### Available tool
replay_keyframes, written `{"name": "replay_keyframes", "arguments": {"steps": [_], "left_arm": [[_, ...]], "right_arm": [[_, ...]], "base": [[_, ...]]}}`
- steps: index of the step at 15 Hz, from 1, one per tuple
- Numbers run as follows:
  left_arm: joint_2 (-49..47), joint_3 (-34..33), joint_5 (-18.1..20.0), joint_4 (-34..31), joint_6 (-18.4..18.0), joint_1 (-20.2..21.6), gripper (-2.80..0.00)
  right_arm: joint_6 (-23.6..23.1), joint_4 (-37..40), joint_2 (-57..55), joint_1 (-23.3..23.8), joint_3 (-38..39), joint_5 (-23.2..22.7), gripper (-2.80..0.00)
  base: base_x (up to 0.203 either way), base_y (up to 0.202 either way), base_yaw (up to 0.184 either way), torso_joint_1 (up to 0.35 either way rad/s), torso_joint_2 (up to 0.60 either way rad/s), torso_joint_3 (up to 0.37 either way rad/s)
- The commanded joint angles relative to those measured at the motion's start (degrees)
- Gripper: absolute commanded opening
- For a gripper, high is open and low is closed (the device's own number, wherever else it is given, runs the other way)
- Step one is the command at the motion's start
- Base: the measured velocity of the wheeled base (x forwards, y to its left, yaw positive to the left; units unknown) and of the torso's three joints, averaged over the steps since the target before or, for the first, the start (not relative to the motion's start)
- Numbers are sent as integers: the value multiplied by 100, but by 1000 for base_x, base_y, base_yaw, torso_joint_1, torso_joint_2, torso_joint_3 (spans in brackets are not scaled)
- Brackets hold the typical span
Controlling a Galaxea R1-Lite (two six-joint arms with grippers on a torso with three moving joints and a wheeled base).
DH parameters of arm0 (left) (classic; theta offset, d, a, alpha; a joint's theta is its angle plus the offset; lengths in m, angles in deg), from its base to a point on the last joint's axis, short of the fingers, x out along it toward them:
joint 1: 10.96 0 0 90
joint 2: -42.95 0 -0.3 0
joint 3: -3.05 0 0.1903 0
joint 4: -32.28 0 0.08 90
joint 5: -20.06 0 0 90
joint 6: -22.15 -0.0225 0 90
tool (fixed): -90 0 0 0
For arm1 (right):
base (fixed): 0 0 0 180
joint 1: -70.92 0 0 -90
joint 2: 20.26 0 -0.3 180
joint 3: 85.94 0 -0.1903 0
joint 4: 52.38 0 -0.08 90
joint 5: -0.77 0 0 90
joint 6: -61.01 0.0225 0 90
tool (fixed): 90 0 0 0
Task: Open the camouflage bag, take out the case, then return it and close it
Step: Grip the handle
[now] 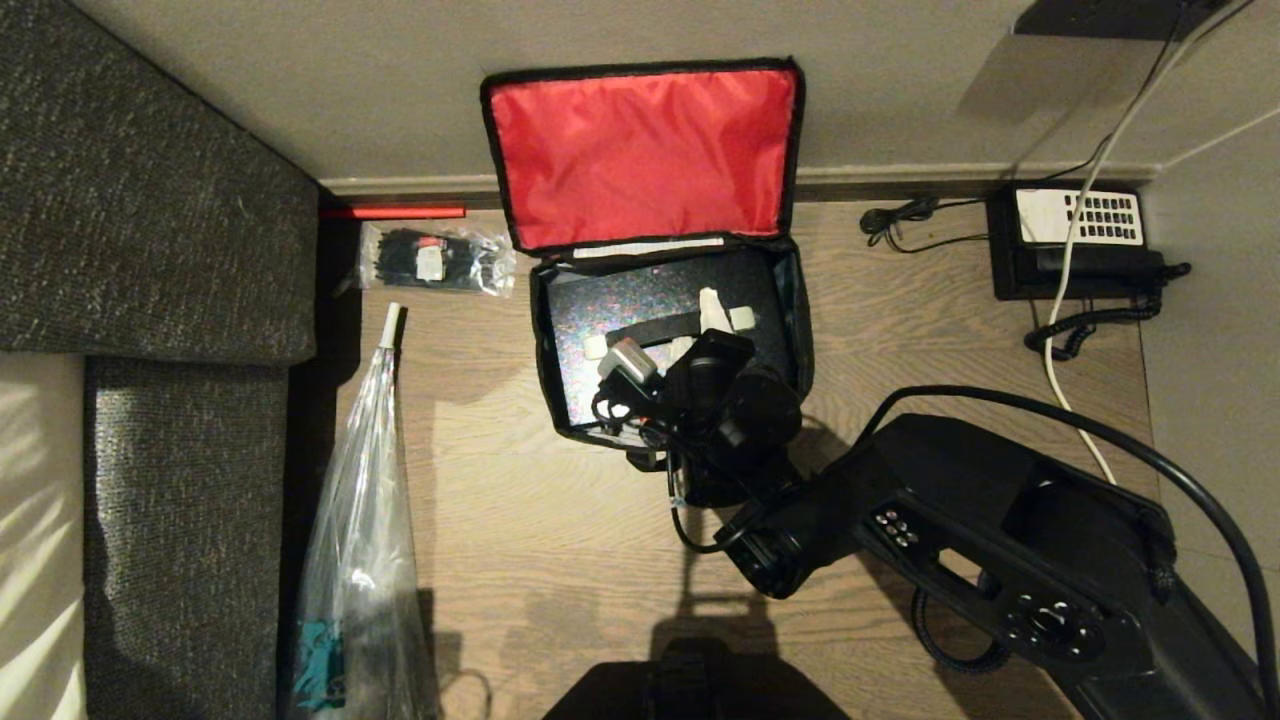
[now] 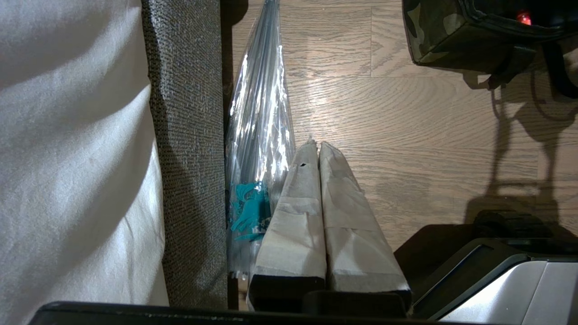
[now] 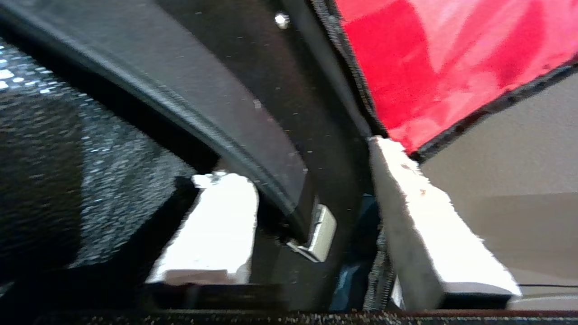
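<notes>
A: How far along does it look?

B: The camouflage bag (image 1: 668,330) stands open on the floor (image 1: 520,520), at the far side against the wall, with its red-lined lid (image 1: 645,150) thrown back. The case (image 1: 650,310) lies inside it, sparkly top showing. I judge we are at the removal step: taking hold of the case.

A: And the right claw (image 1: 722,312)?

B: It reaches down into the bag from the near right. In the right wrist view its fingers (image 3: 212,225) stand apart, straddling the black strap (image 3: 203,113) and its metal buckle (image 3: 318,232) on top of the case. They are parted, not clenched; whether they press on anything I cannot tell.

A: Next move?

B: Probably pinching that strap firmly, then lifting straight up so the case clears the bag's walls.

A: The left claw (image 2: 318,149)?

B: Parked at the near left beside the clear plastic sleeve (image 2: 259,135), fingers pressed together on nothing.
</notes>
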Motion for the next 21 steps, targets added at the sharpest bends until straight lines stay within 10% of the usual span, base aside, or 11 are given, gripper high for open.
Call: {"name": "replay_keyframes", "arguments": {"steps": [1, 21], "left_arm": [[11, -18, 1, 1, -4, 2, -280], [11, -18, 1, 1, -4, 2, -280]], "right_arm": [[-45, -67, -10, -42, 49, 49, -280], [49, 103, 2526, -791, 1579, 713, -280]], "base": [[0, 0, 0, 0, 0, 0], [0, 0, 0, 0, 0, 0]]}}
